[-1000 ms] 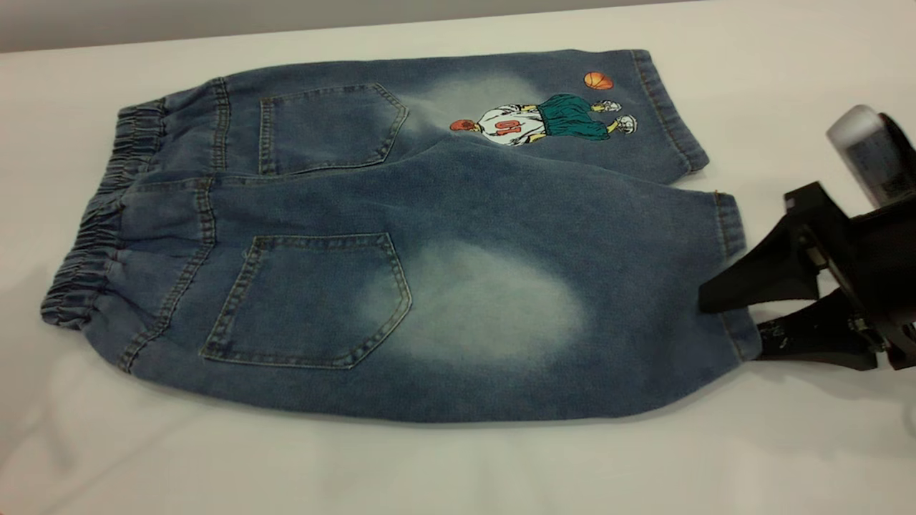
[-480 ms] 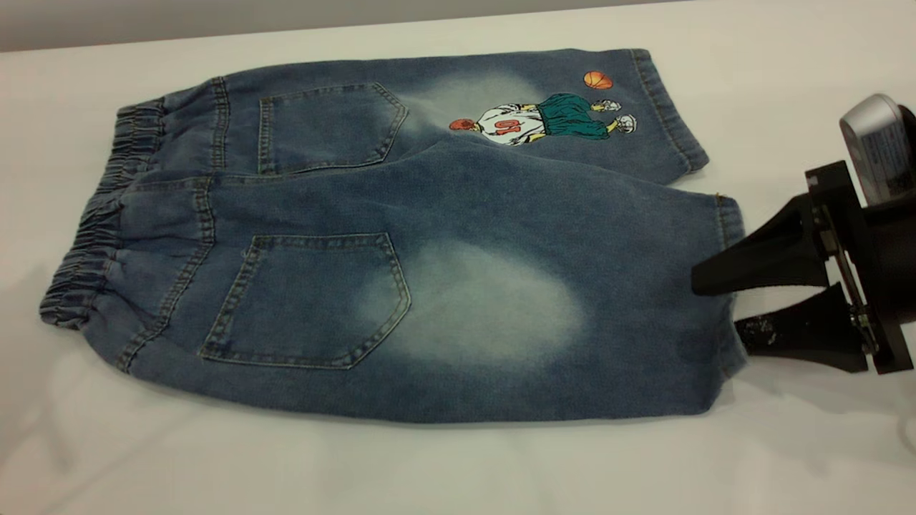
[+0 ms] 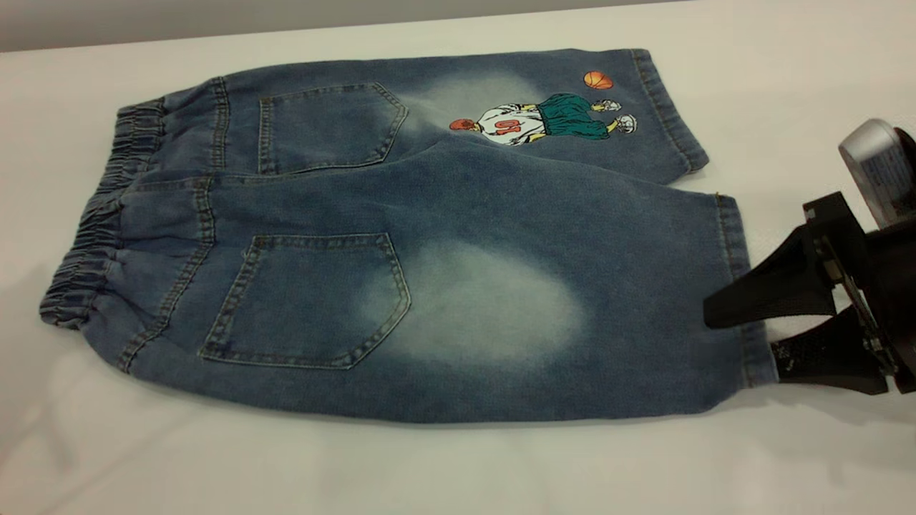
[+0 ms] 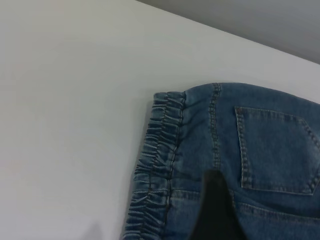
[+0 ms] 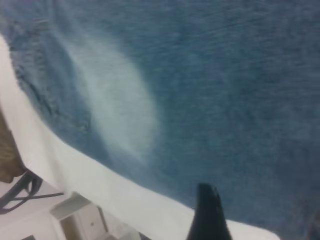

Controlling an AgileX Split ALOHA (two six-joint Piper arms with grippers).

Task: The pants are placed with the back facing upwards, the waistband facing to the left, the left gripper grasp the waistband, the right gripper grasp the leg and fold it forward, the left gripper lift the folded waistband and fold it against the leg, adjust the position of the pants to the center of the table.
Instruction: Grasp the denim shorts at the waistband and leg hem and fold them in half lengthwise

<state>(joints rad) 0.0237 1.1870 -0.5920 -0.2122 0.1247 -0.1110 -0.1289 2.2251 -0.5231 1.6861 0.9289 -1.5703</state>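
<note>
Blue denim pants lie flat, back pockets up, on a white table. Taking the pants as landmark: the ruffled waistband forms their left end, and the plain leg with a pale faded patch is their nearer leg. The right gripper sits at that leg's hem, fingers apart, one above the cloth and one at the hem's edge. The left gripper hovers over the waistband end; only one dark finger shows, so whether it is parted or closed cannot be told

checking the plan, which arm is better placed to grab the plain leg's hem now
Right. The right pincer is open at the hem of the leg, fingers straddling it. The left pincer shows only in its wrist view, over the waistband.
</note>
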